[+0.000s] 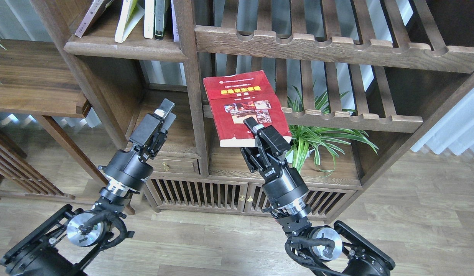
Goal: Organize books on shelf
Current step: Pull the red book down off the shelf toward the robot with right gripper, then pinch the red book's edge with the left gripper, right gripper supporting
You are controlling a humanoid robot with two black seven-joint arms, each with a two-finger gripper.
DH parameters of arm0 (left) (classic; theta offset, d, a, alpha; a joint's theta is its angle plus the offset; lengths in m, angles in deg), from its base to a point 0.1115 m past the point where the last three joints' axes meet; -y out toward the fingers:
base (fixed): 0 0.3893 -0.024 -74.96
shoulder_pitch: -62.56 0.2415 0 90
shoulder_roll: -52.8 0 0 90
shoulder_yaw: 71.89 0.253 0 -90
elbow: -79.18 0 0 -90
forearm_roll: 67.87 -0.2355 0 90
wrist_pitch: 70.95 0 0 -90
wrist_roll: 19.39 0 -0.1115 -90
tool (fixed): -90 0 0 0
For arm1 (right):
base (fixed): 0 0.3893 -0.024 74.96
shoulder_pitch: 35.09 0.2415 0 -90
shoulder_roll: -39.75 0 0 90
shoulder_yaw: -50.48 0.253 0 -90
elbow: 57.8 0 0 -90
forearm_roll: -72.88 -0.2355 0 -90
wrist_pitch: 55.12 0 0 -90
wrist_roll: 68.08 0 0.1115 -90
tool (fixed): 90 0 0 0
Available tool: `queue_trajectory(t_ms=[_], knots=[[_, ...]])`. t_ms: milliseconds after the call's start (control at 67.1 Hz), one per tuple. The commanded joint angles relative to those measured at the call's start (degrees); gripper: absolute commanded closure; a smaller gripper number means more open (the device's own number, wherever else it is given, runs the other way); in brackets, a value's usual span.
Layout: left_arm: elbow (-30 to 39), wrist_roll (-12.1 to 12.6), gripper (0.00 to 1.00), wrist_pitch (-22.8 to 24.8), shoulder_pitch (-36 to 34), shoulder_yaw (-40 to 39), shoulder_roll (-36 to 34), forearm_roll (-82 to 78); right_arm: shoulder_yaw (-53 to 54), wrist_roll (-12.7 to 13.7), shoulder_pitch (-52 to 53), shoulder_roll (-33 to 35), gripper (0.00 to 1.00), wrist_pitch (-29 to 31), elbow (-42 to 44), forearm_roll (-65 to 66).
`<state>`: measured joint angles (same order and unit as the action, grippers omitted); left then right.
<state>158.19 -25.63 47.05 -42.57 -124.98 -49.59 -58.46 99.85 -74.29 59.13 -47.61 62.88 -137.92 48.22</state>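
My right gripper (255, 129) is shut on the lower edge of the red book (242, 103), which has a yellow title and photos on its cover. It holds the book tilted in the air in front of the slatted rack. My left gripper (165, 109) is empty, with its fingers close together, in front of the lower left compartment. The shelf (125, 48), a dark brown plank with a rounded front edge, is at the upper left and carries several leaning and upright books (125, 19). The yellow-green and maroon books are not clearly seen.
Slatted racks with notched rails (317, 46) fill the upper right of the bookcase. A potted green plant (321, 134) stands on the lower right surface next to my right gripper. A small drawer (175, 165) and slatted cabinet doors (206, 193) are below. A side table (33, 80) is at left.
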Motion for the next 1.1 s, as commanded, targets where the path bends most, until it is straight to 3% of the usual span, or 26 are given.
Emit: queue_trajectory(t_ms=[0,238,402,507,641,730,1088], knots=[[0.00,0.00,0.23,0.00,1.42,0.09,-0.44,1.49,-0.41,0.41,-1.06,-0.01,0.95,0.01,0.32,0.05],[0.00,0.17,0.26,0.00,2.30,2.55,-0.26,7.64,-2.61,3.05,-1.50,-2.03,0.95,0.01,3.83,0.32],[-0.53,0.44,0.29,0.00,2.03,3.16,-0.44,8.17,-4.46,3.14,-1.24,-2.64,0.95,0.01,5.06,2.34],[-1.05,3.07,0.31,0.00,2.03,3.07,-0.70,8.35,-4.81,3.23,-1.24,-2.64,0.95,0.01,5.24,2.43],[-1.14,9.75,0.34,0.00,2.04,3.25,-1.49,11.86,-5.34,3.23,-1.32,-2.64,0.95,0.01,5.24,2.78],[-1.23,12.13,0.37,0.00,2.21,3.34,-2.11,13.27,-5.60,3.31,-1.50,-2.64,0.95,0.01,5.50,3.04],[-1.93,13.71,0.46,0.00,2.47,7.03,-8.17,15.11,-5.69,4.10,-1.41,-2.64,0.95,0.01,6.12,4.36]])
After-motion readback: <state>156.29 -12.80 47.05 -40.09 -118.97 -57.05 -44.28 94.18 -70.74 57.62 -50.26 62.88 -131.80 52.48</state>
